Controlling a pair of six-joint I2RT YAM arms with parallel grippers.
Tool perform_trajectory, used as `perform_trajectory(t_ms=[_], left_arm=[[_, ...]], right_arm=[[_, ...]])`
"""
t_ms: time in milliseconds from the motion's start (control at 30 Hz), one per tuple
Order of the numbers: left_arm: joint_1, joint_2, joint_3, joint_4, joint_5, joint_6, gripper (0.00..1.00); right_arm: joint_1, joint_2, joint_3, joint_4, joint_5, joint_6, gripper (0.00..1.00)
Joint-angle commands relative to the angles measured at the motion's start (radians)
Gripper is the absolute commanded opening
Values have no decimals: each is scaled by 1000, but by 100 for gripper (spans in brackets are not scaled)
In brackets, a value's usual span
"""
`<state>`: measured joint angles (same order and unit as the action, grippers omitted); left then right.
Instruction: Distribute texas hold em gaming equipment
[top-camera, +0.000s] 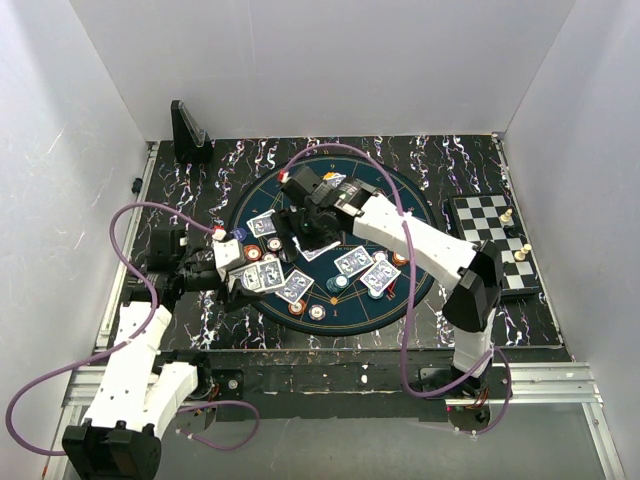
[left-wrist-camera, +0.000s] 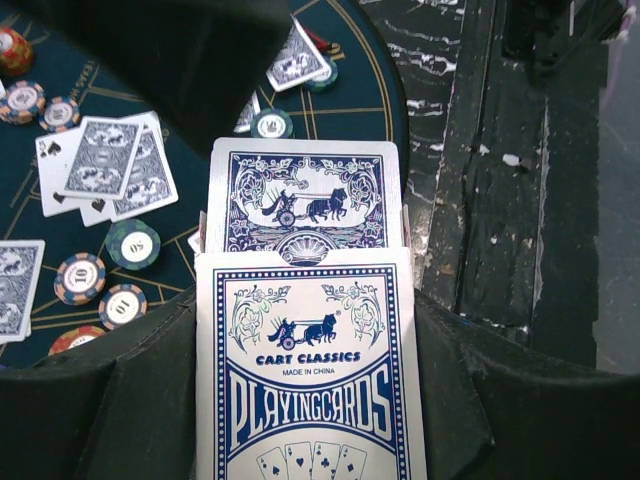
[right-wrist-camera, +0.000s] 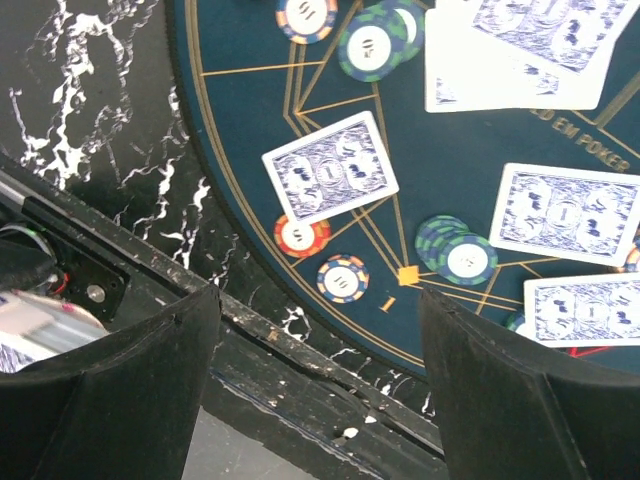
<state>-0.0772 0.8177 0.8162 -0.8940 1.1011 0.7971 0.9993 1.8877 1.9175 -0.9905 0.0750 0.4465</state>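
Blue-white card box (left-wrist-camera: 310, 385) cropped below, clamped in left end effector (left-wrist-camera: 305, 305)

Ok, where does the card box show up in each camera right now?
Top external: the card box sits at the mat's left-near side, gripped by the left hand.
Left wrist: the card box fills the bottom centre, with a card poking out of its top.
Right wrist: only a blurred bit of it, at the lower left edge.
Shared landmark: the round gold-lined poker mat, seen in all three views.

Card box (left-wrist-camera: 310, 370) — "CART CLASSICS PLAYINGCARDS"
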Motion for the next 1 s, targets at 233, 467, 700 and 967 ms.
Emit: perform_trajectory(t_ms=[233,467,700,967], left_arm=[[189,277,-42,-185,71,629,0],[237,477,-17,-298,54,972,0],[237,566,43,-292,36,1062,0],[237,615,72,-413,28,1218,36]], right_arm=[[-171,-223,-219,87,-6,18,86],[-203,-249,-281,101,-15,26,86],[-225,-265,-314,112,-30,35,86],[-243,-294,-325,115,-34,49,86]])
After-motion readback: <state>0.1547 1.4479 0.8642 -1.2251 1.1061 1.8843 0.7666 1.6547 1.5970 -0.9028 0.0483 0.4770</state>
